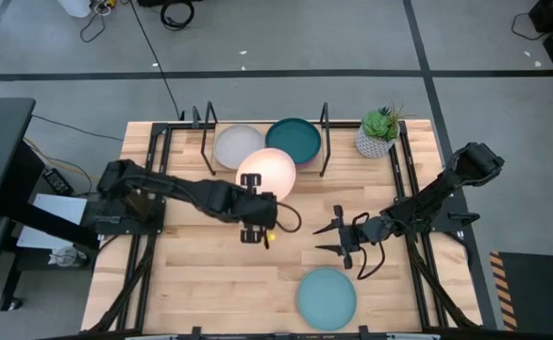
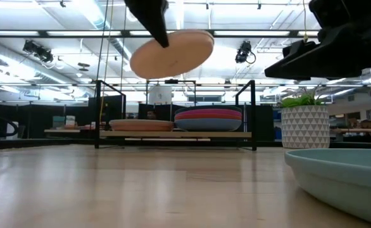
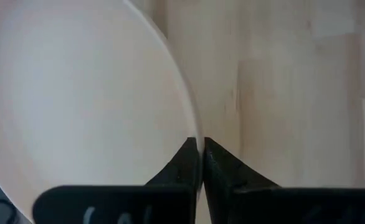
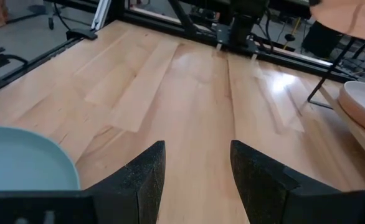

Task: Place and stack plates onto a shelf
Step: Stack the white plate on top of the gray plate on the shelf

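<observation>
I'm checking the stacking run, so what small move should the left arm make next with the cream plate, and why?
Probably carry it a little farther over the shelf and lower it. The left end effector grips the cream plate by its rim, held tilted in the air above the table, just in front of the grey plate on the shelf.

shelf point(image 1: 326, 142) front open — uprights flank | plant point(image 1: 378, 132) beside | light blue plate point(image 1: 326, 297) near edge
</observation>
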You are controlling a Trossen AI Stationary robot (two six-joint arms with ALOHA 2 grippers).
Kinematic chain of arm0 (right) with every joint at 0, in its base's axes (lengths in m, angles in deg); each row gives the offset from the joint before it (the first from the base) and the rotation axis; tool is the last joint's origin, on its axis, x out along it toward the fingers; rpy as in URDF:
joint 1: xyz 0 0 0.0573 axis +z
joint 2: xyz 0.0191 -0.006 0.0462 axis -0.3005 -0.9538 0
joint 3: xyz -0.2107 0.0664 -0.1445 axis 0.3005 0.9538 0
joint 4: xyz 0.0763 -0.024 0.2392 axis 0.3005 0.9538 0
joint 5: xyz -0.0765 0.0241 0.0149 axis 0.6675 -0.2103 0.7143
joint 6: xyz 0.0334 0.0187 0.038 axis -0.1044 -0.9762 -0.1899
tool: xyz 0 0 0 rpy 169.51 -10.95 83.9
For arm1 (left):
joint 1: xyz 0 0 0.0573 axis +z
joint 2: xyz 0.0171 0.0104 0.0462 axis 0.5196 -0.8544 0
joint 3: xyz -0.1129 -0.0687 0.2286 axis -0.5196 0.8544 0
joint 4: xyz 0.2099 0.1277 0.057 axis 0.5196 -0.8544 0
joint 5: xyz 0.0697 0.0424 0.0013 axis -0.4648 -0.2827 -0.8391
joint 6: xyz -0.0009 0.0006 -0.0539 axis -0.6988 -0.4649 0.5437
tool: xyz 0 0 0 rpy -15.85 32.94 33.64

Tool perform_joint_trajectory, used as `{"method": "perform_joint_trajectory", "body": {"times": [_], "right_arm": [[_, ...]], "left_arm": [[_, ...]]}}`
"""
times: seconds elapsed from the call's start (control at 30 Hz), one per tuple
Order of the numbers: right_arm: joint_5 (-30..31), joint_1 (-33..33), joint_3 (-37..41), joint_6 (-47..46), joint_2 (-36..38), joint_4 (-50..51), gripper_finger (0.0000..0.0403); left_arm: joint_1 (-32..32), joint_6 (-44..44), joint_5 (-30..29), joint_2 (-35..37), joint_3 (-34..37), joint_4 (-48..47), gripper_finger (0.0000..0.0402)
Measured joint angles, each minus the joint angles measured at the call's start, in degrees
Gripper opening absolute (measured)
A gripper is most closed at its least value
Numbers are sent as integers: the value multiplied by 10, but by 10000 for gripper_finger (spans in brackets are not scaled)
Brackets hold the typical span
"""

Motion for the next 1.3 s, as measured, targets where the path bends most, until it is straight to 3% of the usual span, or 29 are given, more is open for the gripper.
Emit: {"method": "perform_joint_trajectory", "body": {"times": [0.13,0.33,0.57,0.8,1.03,1.3], "right_arm": [[0,0,0,3,0,4,187],[0,0,0,4,0,5,187],[0,1,0,4,0,4,187],[-1,1,0,5,0,6,187],[-1,1,0,26,0,-2,187],[-1,1,0,54,0,-28,187]], "left_arm": [[29,-36,51,0,0,33,15],[80,-74,75,0,0,46,15],[205,-56,78,-7,2,6,15],[324,-47,112,-14,94,58,16],[323,-62,135,-15,131,87,16],[307,-68,111,-21,131,91,37]]}}
